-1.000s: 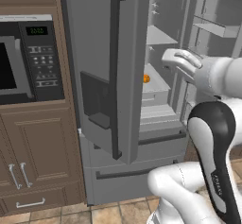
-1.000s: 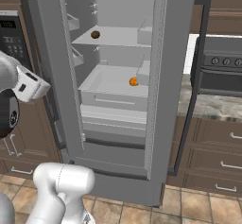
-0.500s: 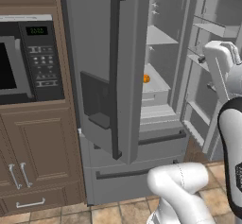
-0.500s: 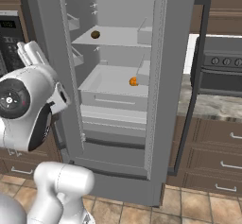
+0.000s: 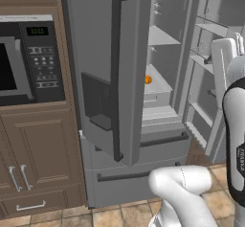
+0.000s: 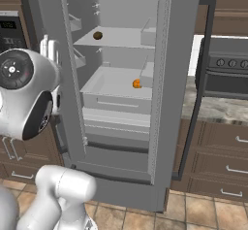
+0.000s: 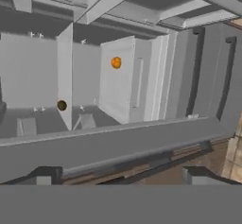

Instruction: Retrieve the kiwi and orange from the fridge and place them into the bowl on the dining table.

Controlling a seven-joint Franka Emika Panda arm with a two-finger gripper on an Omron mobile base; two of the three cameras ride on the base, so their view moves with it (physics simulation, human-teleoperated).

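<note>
tool (image 7: 118,178) jaws wide apart, empty, facing the fridge (image 7: 118,90).

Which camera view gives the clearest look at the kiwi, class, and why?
The right base view: the kiwi sits unobstructed on the fridge's upper shelf. The hand view shows it as a tiny dark dot in a rolled picture. In the left base view the door stands across that side of the shelves.

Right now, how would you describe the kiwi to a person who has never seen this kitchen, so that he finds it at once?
Look into the open fridge, at the upper shelf. The kiwi lies near its left end, a small dark brown ball. The orange is bright and sits one level lower, to the right.
</note>
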